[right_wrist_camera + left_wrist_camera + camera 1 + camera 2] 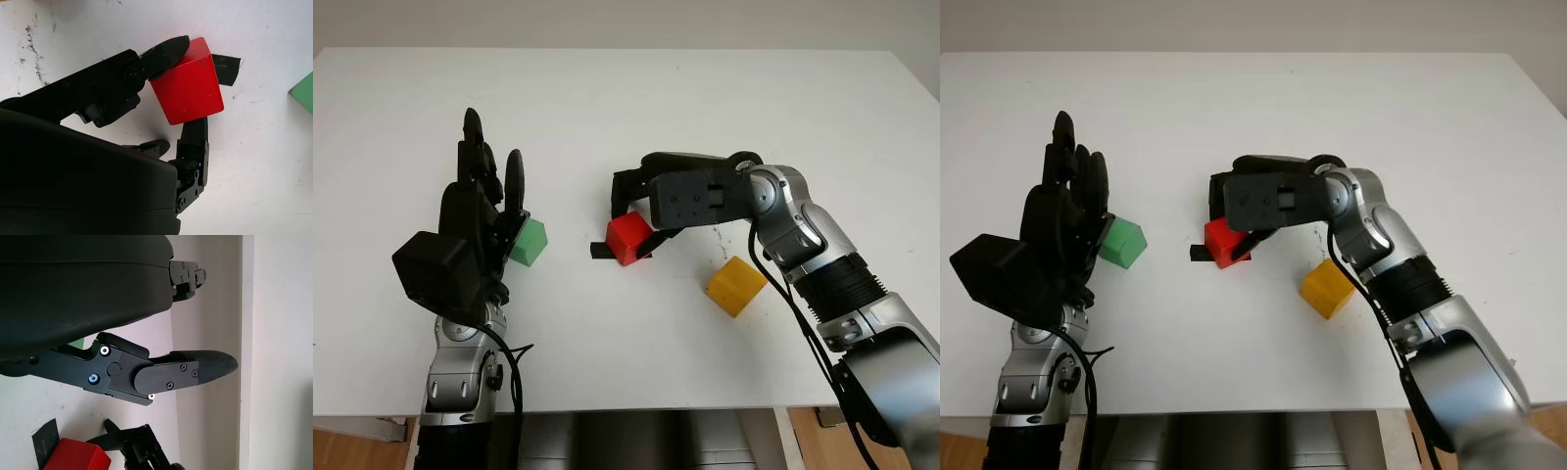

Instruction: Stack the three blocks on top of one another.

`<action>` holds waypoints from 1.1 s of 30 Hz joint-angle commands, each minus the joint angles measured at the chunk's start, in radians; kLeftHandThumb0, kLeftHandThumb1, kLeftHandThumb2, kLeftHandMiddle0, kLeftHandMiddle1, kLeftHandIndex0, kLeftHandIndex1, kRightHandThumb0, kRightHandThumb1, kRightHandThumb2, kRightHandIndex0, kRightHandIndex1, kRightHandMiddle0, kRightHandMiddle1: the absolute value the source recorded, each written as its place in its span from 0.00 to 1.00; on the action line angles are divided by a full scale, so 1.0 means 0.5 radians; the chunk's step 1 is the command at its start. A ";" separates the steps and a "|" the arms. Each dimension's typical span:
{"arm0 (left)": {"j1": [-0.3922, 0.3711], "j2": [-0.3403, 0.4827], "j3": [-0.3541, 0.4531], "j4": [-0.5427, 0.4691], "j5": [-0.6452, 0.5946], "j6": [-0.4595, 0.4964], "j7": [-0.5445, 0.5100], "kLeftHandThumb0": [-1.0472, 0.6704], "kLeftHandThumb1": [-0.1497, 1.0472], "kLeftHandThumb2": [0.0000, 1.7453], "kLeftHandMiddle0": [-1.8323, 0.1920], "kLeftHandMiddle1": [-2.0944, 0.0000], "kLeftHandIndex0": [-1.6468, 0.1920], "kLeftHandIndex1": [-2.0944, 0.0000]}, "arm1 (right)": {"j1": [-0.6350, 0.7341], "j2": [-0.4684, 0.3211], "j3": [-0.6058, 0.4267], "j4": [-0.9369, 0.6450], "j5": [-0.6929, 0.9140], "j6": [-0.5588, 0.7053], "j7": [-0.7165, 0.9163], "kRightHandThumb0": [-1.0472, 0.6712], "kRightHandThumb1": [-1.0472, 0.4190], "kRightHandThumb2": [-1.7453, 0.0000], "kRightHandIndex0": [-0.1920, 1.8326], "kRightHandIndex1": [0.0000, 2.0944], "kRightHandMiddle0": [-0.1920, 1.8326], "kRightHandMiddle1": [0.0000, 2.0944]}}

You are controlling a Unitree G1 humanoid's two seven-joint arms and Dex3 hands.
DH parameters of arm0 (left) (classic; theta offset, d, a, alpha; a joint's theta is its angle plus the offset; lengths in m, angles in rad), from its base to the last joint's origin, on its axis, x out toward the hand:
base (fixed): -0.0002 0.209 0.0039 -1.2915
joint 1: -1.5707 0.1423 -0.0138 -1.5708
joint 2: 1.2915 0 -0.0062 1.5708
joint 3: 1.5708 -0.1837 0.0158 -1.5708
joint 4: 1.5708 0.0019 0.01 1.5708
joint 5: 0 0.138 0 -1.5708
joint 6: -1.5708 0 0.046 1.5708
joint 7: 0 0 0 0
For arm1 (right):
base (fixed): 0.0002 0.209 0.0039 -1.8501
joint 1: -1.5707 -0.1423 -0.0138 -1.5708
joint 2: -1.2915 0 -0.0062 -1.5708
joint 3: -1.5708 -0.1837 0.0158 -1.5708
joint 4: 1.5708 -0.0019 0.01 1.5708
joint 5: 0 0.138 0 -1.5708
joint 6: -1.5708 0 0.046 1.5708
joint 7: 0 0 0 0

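Head views: white desk [636,108]. Right hand [641,211] reaches in from the right, fingers clamped on the red block [629,238] near desk centre; a small black tape mark [599,252] lies just beside the block on its left. Yellow block [736,285] sits alone to the right, near the right forearm, apart from the red one. Green block [529,242] on the left, partly behind the left hand [484,201], which is raised about level, pointing forward, holding nothing.

Left wrist view: left hand's finger [195,369] extended, nothing held. Red block's corner [78,458] and tape mark [45,443] beyond.

Right wrist view: one fingertip [168,51] presses the red block's [188,83] top edge, another finger [193,142] its opposite side. Tape mark [226,68] behind it; green block's corner [304,90] at the frame edge.
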 commanded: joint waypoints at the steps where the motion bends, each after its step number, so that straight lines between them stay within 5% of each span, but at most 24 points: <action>1: -0.004 -0.011 -0.005 -0.016 0.009 -0.008 0.009 0.22 1.00 0.30 0.96 0.97 0.93 0.97 | -0.041 0.021 0.014 0.037 -0.006 -0.028 -0.018 0.36 0.06 0.97 0.32 0.02 0.24 0.82; 33: 0.030 -0.023 0.003 -0.020 -0.021 -0.009 -0.016 0.22 1.00 0.30 0.97 0.97 0.94 0.97 | -0.019 0.024 0.045 0.130 -0.033 -0.319 -0.173 0.31 0.04 0.97 0.32 0.02 0.20 0.79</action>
